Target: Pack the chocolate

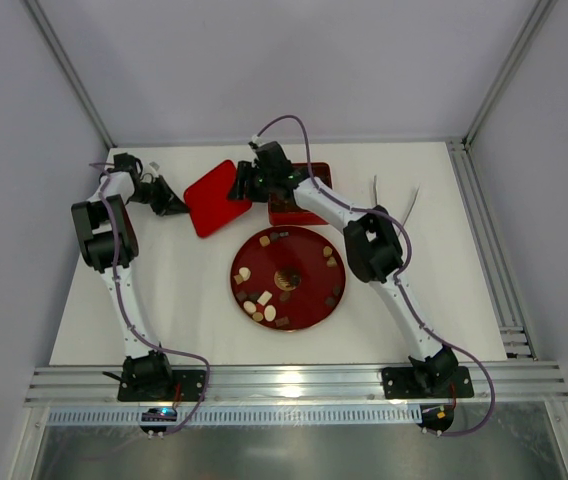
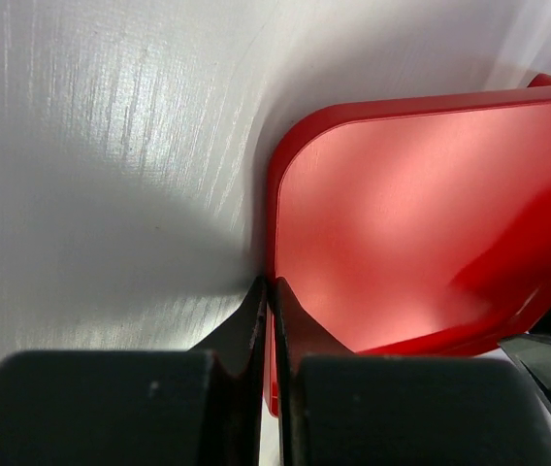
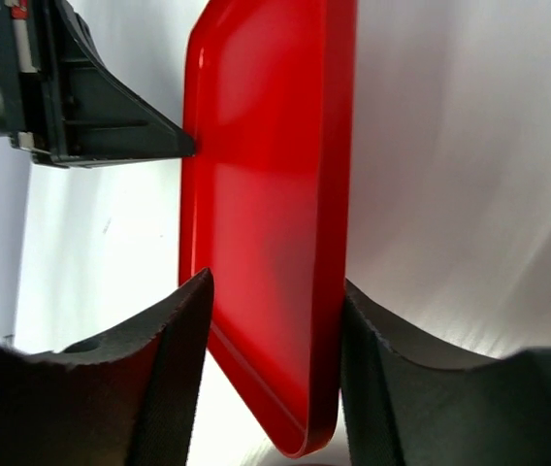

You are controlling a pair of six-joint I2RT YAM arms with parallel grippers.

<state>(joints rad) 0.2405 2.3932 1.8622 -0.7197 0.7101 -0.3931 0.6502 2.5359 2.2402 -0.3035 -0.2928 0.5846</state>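
left gripper [image 1: 176, 204] pinches the red lid [image 1: 211, 197] at its left edge, upper centre of the top view; right gripper [image 3: 275, 311] is closing on the opposite edge.

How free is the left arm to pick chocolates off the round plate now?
Probably not yet. The left fingers are shut on the edge of the red lid, so they'd have to let go first. Otherwise nothing seems to block the way to the chocolates on the round plate.
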